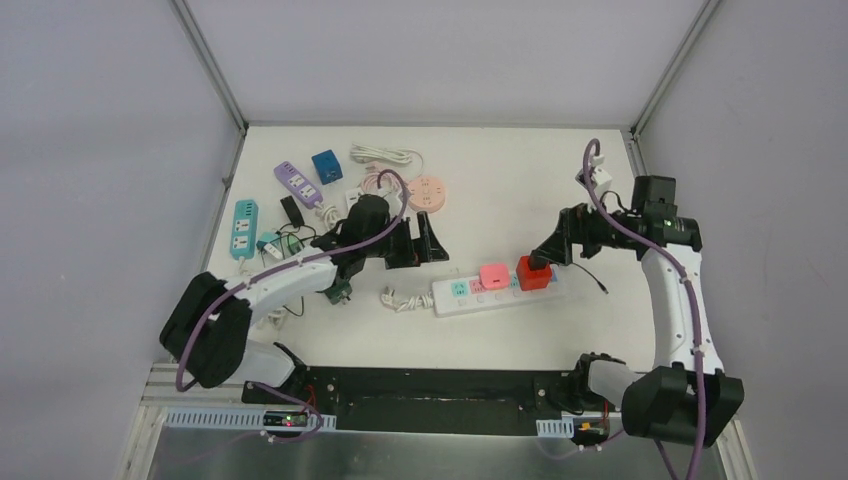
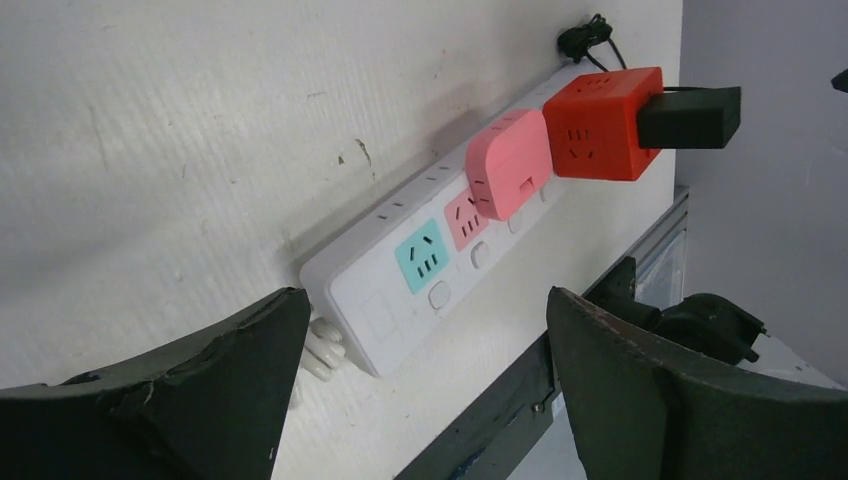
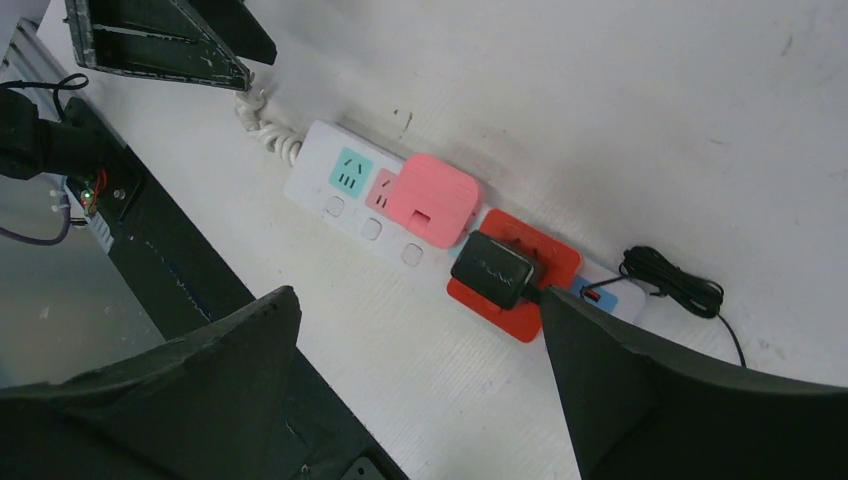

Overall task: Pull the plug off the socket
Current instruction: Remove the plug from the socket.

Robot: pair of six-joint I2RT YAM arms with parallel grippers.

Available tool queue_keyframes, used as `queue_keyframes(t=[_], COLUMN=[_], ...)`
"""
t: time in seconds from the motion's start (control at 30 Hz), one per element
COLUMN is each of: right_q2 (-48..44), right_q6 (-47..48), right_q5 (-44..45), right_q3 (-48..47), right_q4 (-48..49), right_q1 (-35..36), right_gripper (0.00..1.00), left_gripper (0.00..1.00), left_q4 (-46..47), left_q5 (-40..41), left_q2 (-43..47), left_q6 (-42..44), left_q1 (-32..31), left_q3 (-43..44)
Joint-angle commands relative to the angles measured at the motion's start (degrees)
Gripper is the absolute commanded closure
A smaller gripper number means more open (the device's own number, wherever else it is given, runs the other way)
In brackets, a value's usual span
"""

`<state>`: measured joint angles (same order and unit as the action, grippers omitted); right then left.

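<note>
A white power strip (image 1: 470,295) lies mid-table with a pink adapter (image 1: 493,275) and a red cube adapter (image 1: 533,275) plugged into it. A black plug (image 1: 539,263) sits in the red cube's top. My left gripper (image 1: 425,245) is open and empty, above and just behind the strip's cable end. My right gripper (image 1: 553,243) is open and empty, just right of the red cube. The left wrist view shows the strip (image 2: 385,300), pink adapter (image 2: 510,162), red cube (image 2: 600,122) and black plug (image 2: 690,117) beyond my open gripper (image 2: 425,400). The right wrist view shows the black plug (image 3: 490,270) on the red cube (image 3: 515,305) beyond my open gripper (image 3: 420,330).
Several small strips and adapters lie at the back left: a teal strip (image 1: 244,228), a purple strip (image 1: 297,183), a blue cube (image 1: 327,165), a round pink socket (image 1: 427,192). A thin black cable (image 3: 670,280) coils by the strip's far end. A black rail (image 1: 420,395) runs along the near edge.
</note>
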<state>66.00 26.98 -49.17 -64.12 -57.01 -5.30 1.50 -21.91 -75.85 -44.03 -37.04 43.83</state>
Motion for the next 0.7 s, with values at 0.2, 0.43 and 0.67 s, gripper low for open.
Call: queue_keyframes(t=[0.2,0.43,0.67], right_q2=[-8.3,-9.3,-9.4], right_q6=[0.5,-0.1,-0.6], right_q5=[-2.6,-4.3,-4.7], right_q3=[7.8,10.7,11.9], right_q4=[3.6,5.3,6.3], right_q1=[-10.1,-13.8,-14.7], right_gripper=[0.09,0.11,0.13], left_gripper=[0.12,0.16,0.25], left_q4=[14.6,19.1,24.2], left_q5=[-11.8,-19.0,-23.4], left_q2=[-20.0,-34.4,-40.4], left_q6=[2.6,-0.4,-5.3], left_q1=[-1.8,-4.2,-5.9], left_q3=[10.7,19.8,23.5])
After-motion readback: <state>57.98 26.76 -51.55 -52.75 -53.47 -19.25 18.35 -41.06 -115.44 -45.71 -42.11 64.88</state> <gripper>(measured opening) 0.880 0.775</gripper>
